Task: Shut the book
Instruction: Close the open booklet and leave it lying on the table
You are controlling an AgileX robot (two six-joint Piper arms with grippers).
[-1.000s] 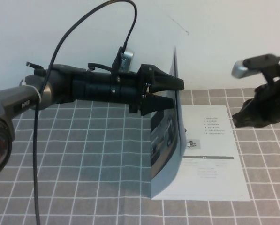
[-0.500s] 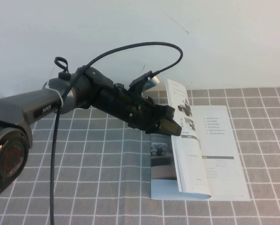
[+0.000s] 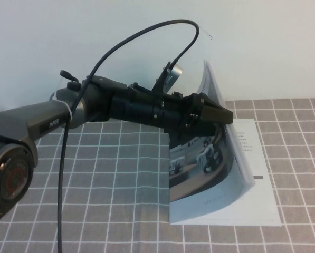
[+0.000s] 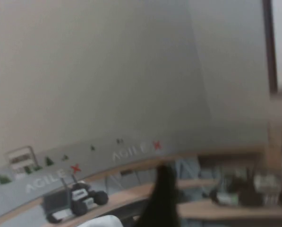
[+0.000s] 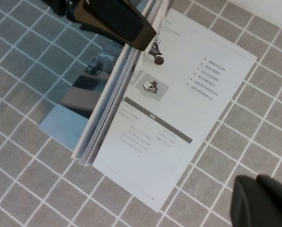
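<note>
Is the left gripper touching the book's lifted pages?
Touching: right wrist view shows left gripper against the lifted pages; right gripper hovers clear.

Left gripper (image 3: 220,118) covers the book (image 3: 210,179)'s raised upper pages; right gripper (image 5: 263,201), beyond the book's corner, is cut off.

Looked like a robot lab test rig, not a home. Desk (image 3: 94,184) was covered with grey grid cloth, with a bare white wall (image 3: 263,42) behind. The left gripper (image 3: 226,118), on a black arm trailing a loose cable (image 3: 168,22), sat against a book (image 3: 199,168) printed with wheeled robots. The right gripper (image 5: 261,203) hung over the cloth beside the book.
</note>
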